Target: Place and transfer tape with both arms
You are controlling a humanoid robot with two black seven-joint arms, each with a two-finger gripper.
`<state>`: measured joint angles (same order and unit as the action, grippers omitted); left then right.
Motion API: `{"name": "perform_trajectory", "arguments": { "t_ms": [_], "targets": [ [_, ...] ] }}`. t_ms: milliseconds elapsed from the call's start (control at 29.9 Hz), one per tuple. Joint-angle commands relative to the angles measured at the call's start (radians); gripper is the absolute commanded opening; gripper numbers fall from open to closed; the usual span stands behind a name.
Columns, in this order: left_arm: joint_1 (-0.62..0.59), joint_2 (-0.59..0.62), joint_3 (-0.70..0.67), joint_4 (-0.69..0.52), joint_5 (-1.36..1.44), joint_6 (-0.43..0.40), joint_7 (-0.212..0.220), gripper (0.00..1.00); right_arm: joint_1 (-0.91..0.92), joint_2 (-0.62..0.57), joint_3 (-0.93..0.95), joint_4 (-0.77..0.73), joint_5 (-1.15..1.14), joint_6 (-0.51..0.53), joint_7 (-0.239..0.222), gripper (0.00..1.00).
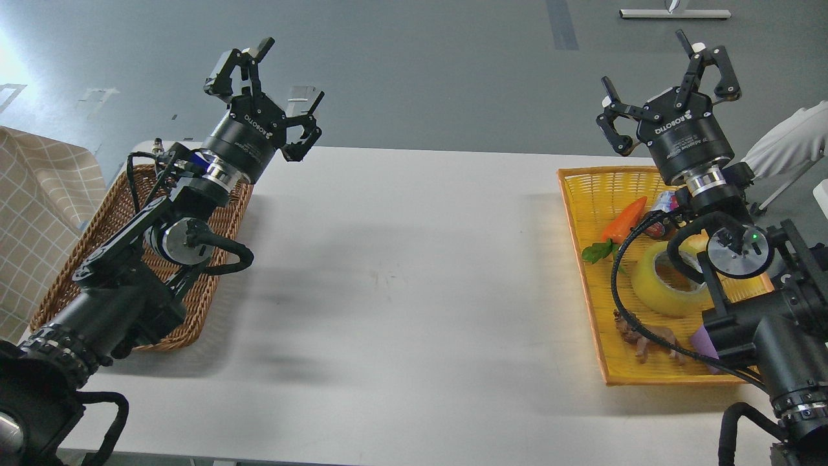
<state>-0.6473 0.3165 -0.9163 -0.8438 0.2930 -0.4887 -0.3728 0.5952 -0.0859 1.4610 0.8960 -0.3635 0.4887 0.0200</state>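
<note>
The tape (666, 285), a wide translucent yellow roll with a grey-white core, lies in the yellow tray (585, 213) at the table's right, partly behind my right arm's cable and wrist. My right gripper (669, 87) is open and empty, raised above the tray's far end, well beyond the tape. My left gripper (268, 97) is open and empty, raised above the far end of the brown wicker basket (77, 259) at the left.
The yellow tray also holds a toy carrot (624, 219), a green leaf (598, 251), a brown toy animal (640, 336) and a purple piece (704, 340). A white table (401, 291) spans the middle. A white-sleeved arm (786, 139) shows at the far right. Checked cloth (32, 194) lies at left.
</note>
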Motion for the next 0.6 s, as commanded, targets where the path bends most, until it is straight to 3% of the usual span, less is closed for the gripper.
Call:
{"name": "perform_trajectory", "arguments": {
  "t_ms": [0, 569],
  "targets": [
    [0.0, 0.001, -0.001, 0.0, 0.0, 0.0, -0.002, 0.98, 0.0, 0.0, 0.001, 0.001, 0.0, 0.0, 0.0, 1.0],
    [0.0, 0.001, -0.001, 0.0, 0.0, 0.0, -0.002, 0.98, 0.002, 0.0, 0.002, 0.003, 0.0, 0.0, 0.002, 1.0]
  ]
}}
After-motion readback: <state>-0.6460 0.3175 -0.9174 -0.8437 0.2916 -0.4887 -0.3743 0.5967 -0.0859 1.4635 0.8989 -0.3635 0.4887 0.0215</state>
